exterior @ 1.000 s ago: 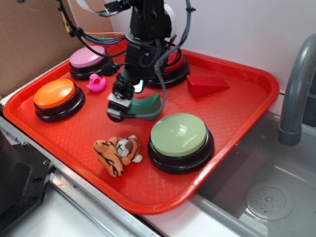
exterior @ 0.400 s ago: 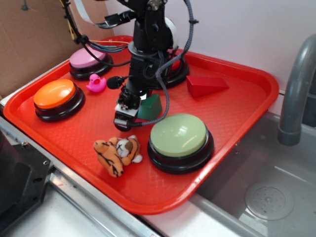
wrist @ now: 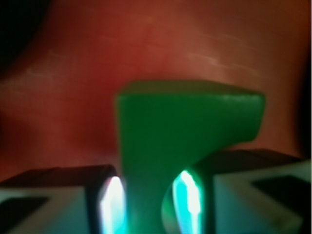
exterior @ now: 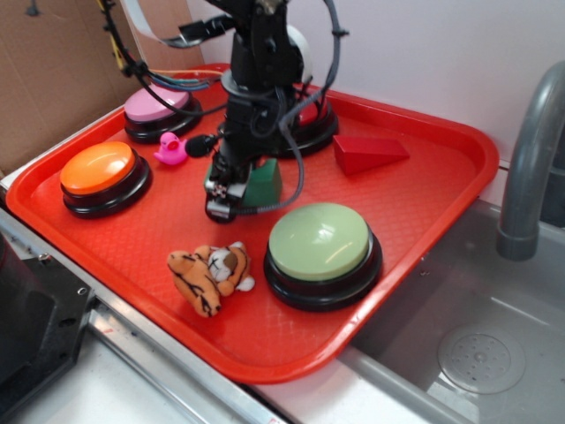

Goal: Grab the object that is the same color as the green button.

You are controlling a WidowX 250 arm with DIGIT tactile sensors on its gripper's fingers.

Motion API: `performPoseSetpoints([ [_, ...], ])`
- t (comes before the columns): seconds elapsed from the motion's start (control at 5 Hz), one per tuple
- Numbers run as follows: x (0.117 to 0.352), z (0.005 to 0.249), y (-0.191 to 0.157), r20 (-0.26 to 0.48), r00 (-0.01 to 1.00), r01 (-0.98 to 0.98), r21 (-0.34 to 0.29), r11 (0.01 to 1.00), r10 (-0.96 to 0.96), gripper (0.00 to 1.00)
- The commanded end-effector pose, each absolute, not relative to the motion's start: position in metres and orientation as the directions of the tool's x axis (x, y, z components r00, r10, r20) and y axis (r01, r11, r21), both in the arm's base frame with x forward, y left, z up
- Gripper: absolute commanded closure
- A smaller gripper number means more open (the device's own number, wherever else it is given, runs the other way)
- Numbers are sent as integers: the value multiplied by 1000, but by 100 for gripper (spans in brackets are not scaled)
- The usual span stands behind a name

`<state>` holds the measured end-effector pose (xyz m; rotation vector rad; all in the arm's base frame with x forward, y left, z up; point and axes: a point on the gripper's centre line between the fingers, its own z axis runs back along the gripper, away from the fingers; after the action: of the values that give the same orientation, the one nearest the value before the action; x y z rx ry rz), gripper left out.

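No text, label, brand, number or sign can be read in either view. The domes of the buttons, among them the green button in the lower middle of the exterior frame, are plain, and nothing is printed on the red tray. The green block that fills the middle of the wrist view is blurred, and no marking can be made out on it.
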<state>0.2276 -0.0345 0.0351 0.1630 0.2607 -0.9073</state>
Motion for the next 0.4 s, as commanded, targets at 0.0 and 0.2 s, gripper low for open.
performPoseSetpoints([
  [0.0, 186, 141, -15, -100, 922, 387, 151, 910, -375, 100],
  [0.2, 173, 185, -24, -99, 987, 147, 204, 968, -129, 100],
])
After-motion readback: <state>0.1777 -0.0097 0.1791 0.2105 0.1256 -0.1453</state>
